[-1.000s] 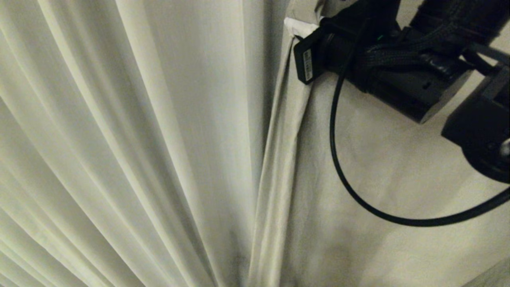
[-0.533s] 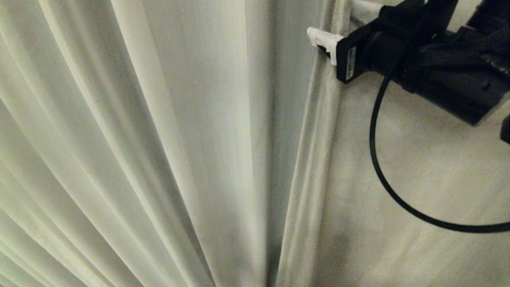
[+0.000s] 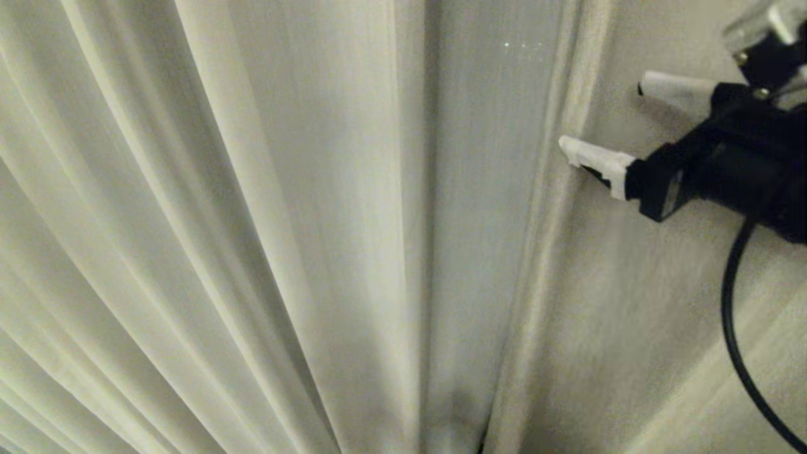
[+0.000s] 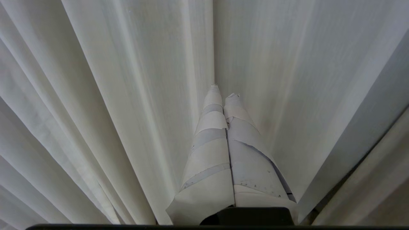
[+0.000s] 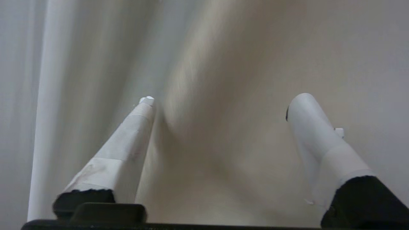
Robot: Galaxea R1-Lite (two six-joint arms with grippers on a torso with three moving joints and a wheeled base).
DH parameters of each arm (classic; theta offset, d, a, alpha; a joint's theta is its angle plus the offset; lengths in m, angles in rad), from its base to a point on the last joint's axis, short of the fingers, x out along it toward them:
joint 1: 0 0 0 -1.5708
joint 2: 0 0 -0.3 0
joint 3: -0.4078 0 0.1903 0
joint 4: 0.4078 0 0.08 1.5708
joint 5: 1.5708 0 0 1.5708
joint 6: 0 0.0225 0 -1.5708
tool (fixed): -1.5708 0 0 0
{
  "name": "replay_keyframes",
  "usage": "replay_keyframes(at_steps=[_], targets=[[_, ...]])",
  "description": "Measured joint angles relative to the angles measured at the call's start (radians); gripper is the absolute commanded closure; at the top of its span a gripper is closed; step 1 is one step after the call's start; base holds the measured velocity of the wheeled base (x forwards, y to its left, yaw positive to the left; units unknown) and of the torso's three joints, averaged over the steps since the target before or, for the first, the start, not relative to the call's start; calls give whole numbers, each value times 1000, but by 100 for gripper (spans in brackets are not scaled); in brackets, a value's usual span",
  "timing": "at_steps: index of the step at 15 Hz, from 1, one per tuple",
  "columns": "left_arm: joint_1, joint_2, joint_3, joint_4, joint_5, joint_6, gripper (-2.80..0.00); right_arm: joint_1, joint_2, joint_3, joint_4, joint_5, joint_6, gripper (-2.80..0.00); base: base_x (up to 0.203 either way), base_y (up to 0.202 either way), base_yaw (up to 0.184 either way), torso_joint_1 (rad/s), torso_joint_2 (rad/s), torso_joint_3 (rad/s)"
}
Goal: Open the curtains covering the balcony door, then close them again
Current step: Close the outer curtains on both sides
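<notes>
Curtains (image 3: 252,221) of cream-white, slightly sheer fabric fill nearly the whole head view, their long soft pleats fanning out from the lower centre, with a darker fold running down the middle and the hemmed edge (image 3: 548,252) of one panel hanging just right of it. To the right of that edge the cloth lies flatter and plainer. The balcony door behind them is covered.

At the upper right, the right tool (image 3: 605,120) hangs in front of the flatter cloth, its two white-taped fingers (image 3: 596,157) spread wide apart and nothing between them; the lower fingertip sits just beside the panel's hemmed edge, though whether it touches the fabric cannot be told. Its black body and a looping black cable (image 3: 734,315) run off the right side. The right wrist view shows the same two fingers well apart with blurred pale cloth beyond.

In the left wrist view, the left tool (image 4: 223,95) is shut, its taped fingers pressed together, empty, tips pointing into a fold of the pleated curtain.
</notes>
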Motion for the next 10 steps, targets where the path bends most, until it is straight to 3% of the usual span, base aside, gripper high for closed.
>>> replay_keyframes(at_steps=[6,10], targets=[[0,0,0,0,0,0,0,-40,-260,362,4,-6,68,-280,0,0,0,0,0,0],[0,0,0,0,0,0,0,-44,-332,443,5,-6,107,-280,0,0,0,0,0,0]])
